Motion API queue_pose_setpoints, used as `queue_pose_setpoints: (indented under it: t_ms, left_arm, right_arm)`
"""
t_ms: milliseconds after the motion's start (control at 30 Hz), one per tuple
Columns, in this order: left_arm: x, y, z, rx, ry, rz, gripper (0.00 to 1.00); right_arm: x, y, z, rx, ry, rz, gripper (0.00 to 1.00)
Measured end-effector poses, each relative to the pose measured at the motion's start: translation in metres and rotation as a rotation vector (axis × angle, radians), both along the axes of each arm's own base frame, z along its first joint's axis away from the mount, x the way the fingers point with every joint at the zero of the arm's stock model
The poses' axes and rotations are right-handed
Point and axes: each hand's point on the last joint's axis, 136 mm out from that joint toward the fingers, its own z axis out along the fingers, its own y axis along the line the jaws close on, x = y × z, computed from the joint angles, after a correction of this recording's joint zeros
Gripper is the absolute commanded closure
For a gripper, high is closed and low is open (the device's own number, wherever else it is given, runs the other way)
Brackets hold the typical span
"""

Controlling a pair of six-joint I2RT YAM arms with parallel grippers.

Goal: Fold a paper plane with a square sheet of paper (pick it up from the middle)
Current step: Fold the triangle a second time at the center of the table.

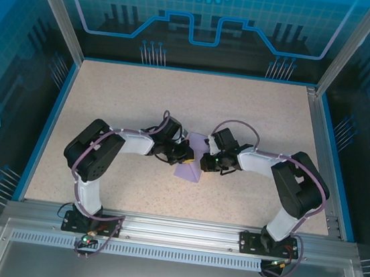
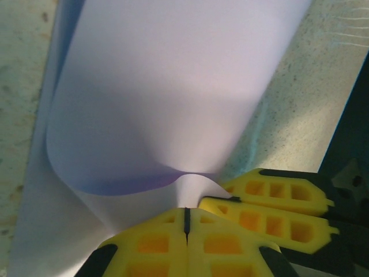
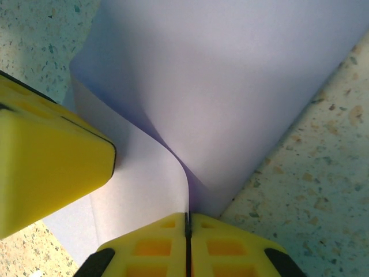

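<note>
The square sheet of paper (image 1: 189, 168) is pale purple and sits mid-table between both arms, lifted and bent into a soft curl. My left gripper (image 2: 185, 214) is shut, with the sheet (image 2: 173, 92) pinched at the yellow fingertips and bulging up in front of them. My right gripper (image 3: 187, 220) is also shut, and an edge of the sheet (image 3: 230, 86) runs into the slit between its fingers. The two grippers nearly touch: the right fingers (image 2: 271, 199) lie beside my left ones, and a left finger (image 3: 46, 167) lies over the paper. From above they meet at the sheet, left gripper (image 1: 186, 153), right gripper (image 1: 204, 160).
The speckled beige tabletop (image 1: 176, 103) stretches all round the arms. A blue rim (image 1: 45, 121) and metal frame posts (image 1: 326, 142) border it. Blue-patterned walls (image 1: 199, 19) enclose the back and sides.
</note>
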Motion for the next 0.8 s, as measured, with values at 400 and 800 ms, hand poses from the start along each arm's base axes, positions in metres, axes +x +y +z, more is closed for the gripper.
queue_pose_setpoints:
  t_ms: [400,800]
  left_arm:
    - [-0.002,0.004,-0.014,0.019,0.009,0.007,1.0]
    - [-0.003,0.003,-0.014,0.017,-0.015,-0.012,1.0]
  right_arm:
    - [0.0,0.002,0.001,0.013,0.012,-0.011,0.81]
    - [0.004,-0.003,0.059,0.124,-0.07,-0.083,0.78]
